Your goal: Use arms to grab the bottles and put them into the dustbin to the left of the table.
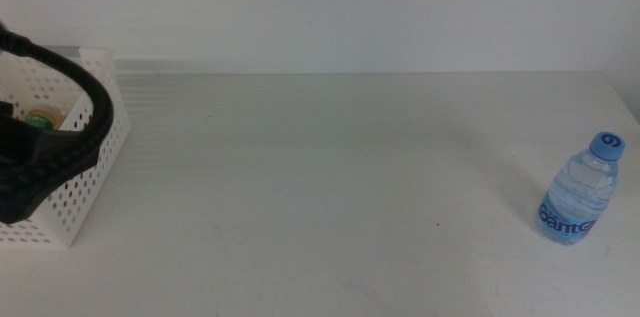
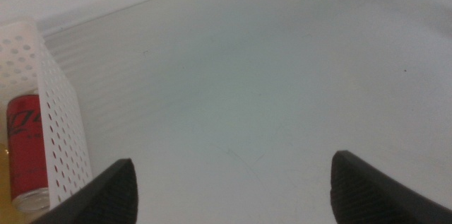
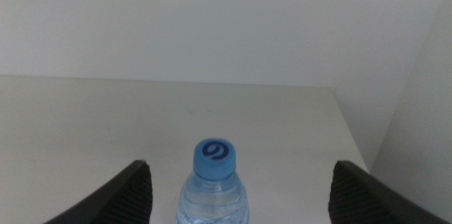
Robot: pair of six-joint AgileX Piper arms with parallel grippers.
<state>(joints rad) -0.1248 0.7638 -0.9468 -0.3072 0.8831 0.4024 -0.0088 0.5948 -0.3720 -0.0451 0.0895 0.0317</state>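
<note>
Off-white counter [image 1: 330, 177], water bottle [image 1: 580, 192] upright near right edge; right pincer [image 3: 240, 189] spread wide, framing cap; advise centring on body, closing below cap; left pincer [image 2: 233, 189] released beside dustbin [image 1: 95, 172], red can [image 2: 27, 150] inside.

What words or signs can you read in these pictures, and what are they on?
Water bottle label: blue lettering, too blurred to read reliably.
Its blue cap: a dark spiral mark, no words.
Red can in the white dustbin: dark script, unreadable.
Green item in the dustbin: pale lettering, too small to read.
</note>
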